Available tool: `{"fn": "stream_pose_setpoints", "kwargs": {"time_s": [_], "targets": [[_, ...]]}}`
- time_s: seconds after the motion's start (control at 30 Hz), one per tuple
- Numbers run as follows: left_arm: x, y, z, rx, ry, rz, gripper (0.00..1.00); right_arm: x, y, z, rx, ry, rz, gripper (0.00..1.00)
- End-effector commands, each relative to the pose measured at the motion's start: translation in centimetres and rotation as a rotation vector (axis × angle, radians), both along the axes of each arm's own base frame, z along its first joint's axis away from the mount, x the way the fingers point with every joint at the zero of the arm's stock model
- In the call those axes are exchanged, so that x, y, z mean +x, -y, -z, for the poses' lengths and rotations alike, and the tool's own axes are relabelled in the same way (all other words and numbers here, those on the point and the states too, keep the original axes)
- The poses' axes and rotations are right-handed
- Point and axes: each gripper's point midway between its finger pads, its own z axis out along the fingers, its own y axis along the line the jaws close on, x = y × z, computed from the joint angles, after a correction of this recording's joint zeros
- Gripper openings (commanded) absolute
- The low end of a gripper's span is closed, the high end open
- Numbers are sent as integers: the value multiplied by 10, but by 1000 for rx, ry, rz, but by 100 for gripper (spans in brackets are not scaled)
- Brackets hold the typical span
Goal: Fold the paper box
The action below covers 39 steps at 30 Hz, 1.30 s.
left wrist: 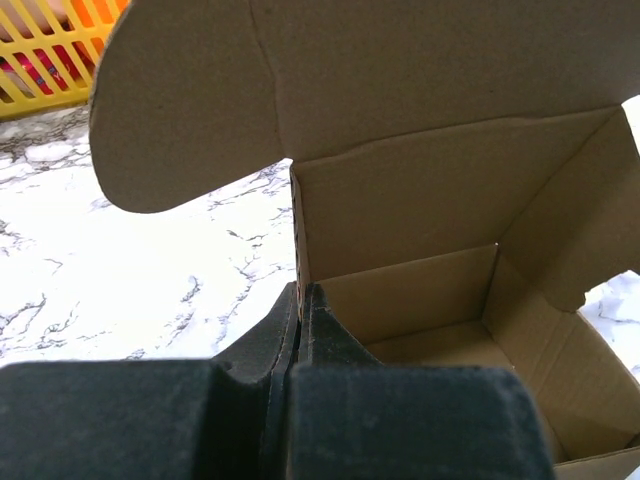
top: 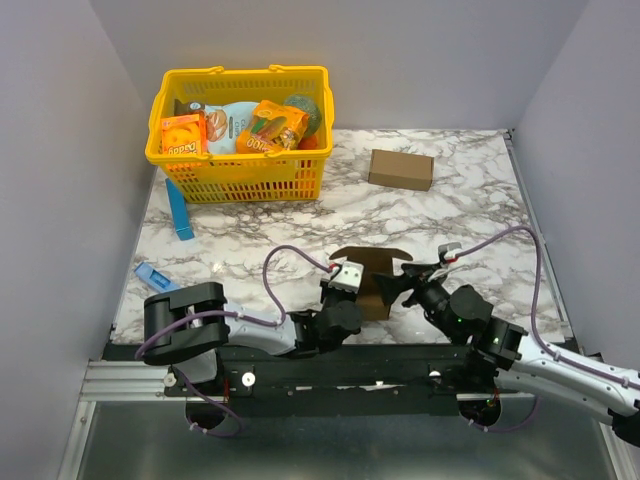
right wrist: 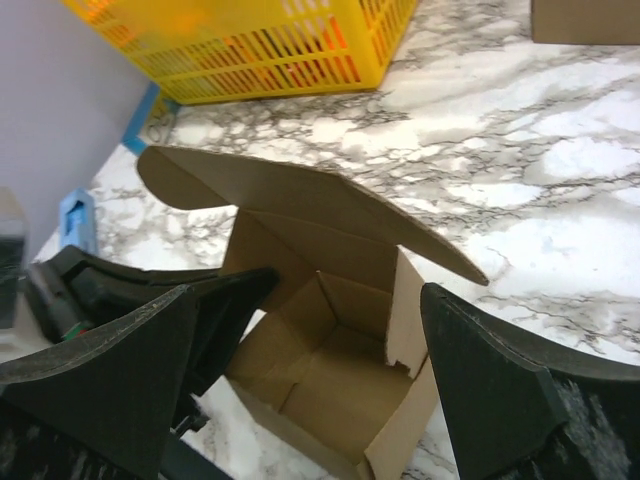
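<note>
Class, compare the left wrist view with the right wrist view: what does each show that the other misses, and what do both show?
Left wrist only: the left hand shut on a wall of the paper box, seen close. Right wrist only: the right hand open, the second brown carton, a blue object. Both: the box open, flap raised, and the yellow basket.

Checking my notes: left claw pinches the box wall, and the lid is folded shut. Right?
No: the right wrist view shows the lid standing open over the paper box. The left claw does pinch its wall.
</note>
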Motion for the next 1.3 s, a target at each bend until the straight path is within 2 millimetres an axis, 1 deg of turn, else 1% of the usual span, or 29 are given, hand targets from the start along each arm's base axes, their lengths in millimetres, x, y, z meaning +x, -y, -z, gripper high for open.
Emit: {"fn": "stream_pose_setpoints", "kwargs": {"time_s": [0.0,0.03,0.1,0.13,0.17,0.2,0.23,0.27,0.3,0.33,0.37,0.43,0.47,0.5,0.6,0.63,0.7,0.73,0.77,0.87,0.9,0.93,1.0,1.03,1.1,1.13,1.2,1.23,1.27], "targets": [[-3,-6,-3,19,43,-64,0,-24,-5,10,-50,-10,-151,100],[-6,-6,-3,36,51,-58,0,-27,-6,6,-51,8,-171,100],[-9,-7,-4,41,72,-74,0,-29,-3,-16,-10,44,-174,100],[-11,-8,-5,49,82,-79,0,-29,0,-19,-21,40,-167,100],[-15,-7,-3,84,95,-70,0,-28,4,-27,-8,42,-147,100],[-16,-10,-5,80,108,-88,0,-24,12,-26,-25,17,-100,100],[-17,-10,-4,90,115,-92,0,-23,14,-48,25,25,-84,100],[-21,-9,-1,117,124,-84,0,-23,15,-56,33,28,-81,99],[-22,-10,-2,108,130,-90,0,-23,15,-59,25,16,-74,99],[-24,-9,-3,107,134,-86,0,-23,15,-73,52,24,-75,99],[-24,-9,-1,115,138,-85,0,-23,14,-79,55,26,-78,99],[-26,-9,-4,120,148,-82,0,-23,9,-82,48,15,-91,99],[-26,-8,-2,129,149,-80,0,-24,7,-91,59,23,-101,99],[-28,-7,-2,135,150,-75,0,-23,6,-94,65,22,-99,99],[-31,-5,2,140,153,-56,0,-16,1,-97,62,8,-72,98],[-33,-4,2,153,157,-47,0,-10,-2,-91,39,-5,-47,98],[-35,-5,3,157,165,-43,0,-4,-5,-90,28,-2,-28,98],[-36,-6,4,168,169,-37,0,1,-4,-88,23,-5,1,98],[-37,-4,4,167,170,-29,0,5,-7,-81,3,-18,13,98],[-40,-3,5,166,171,-16,0,10,-12,-75,-9,-27,28,98],[-41,-4,5,172,173,-13,3,10,-14,-74,-5,-28,26,98],[-41,-4,5,172,173,-15,9,10,-16,-70,-2,-36,21,98],[-42,-5,6,178,175,-13,15,9,-17,-67,5,-43,19,98],[-42,-5,6,181,175,-13,24,9,-16,-66,9,-46,21,97],[-44,-6,6,184,177,-11,30,8,-15,-62,10,-50,21,97],[-45,-6,5,187,179,-12,35,8,-13,-63,14,-48,28,97],[-46,-5,0,181,186,-6,40,8,-11,-59,11,-51,32,97],[-48,-4,-1,180,189,1,49,8,-10,-58,6,-50,40,97],[-48,-4,-4,175,191,-1,54,9,-9,-57,4,-48,43,97]]}}
